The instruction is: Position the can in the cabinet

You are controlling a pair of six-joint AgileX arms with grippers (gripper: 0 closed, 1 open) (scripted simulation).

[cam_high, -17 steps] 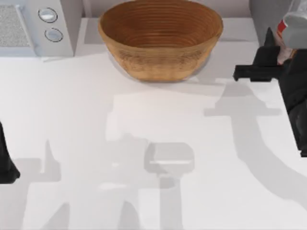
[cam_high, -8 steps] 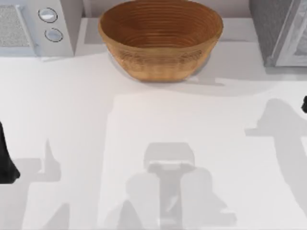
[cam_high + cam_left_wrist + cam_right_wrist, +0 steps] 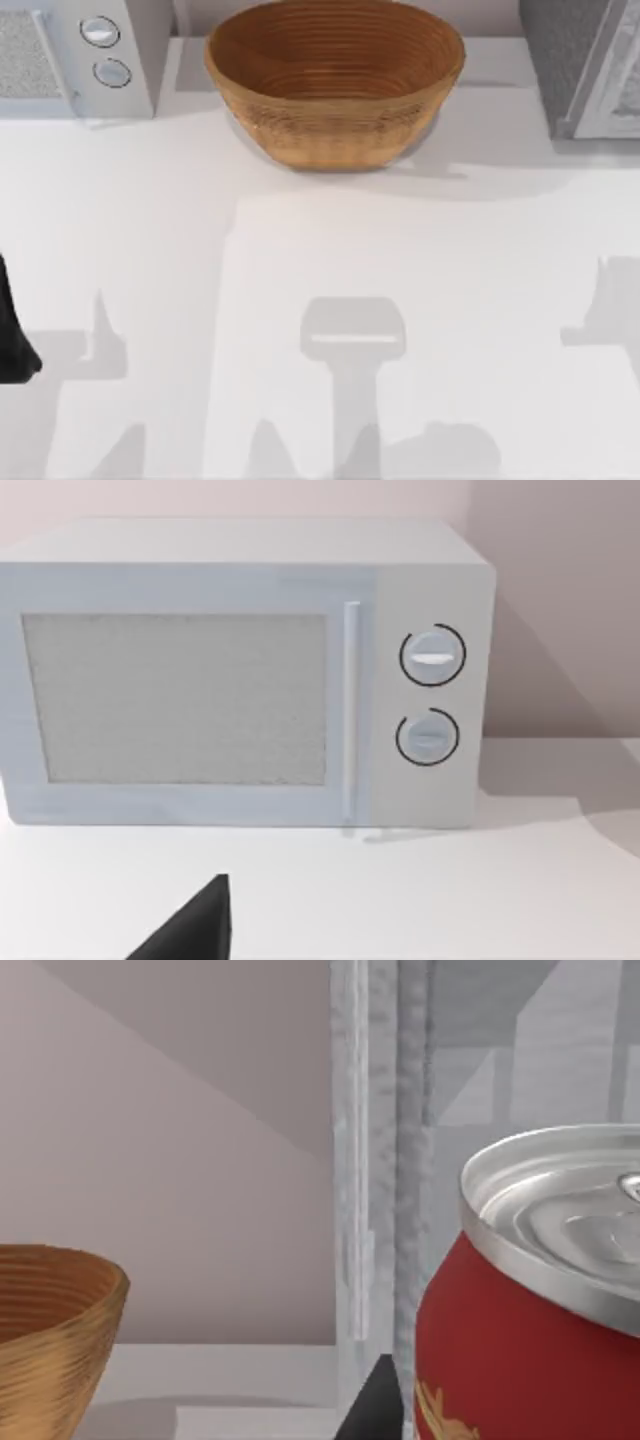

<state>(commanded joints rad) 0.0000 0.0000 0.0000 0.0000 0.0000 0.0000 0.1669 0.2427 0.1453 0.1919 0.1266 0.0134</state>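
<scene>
**Can up close before the cabinet frame**

Sitting large in the right wrist view: the can (image 3: 520, 1330), red with a silver top, just in front of the cabinet (image 3: 385, 1160) and its pale upright frame. Possibly being held by the right gripper, though grip impossible to tell. Showing beside it, the woven bowl (image 3: 50, 1340). Resting at the table's (image 3: 320, 260) left edge: the left arm (image 3: 12, 340), parked, facing the white microwave (image 3: 240, 670).
</scene>
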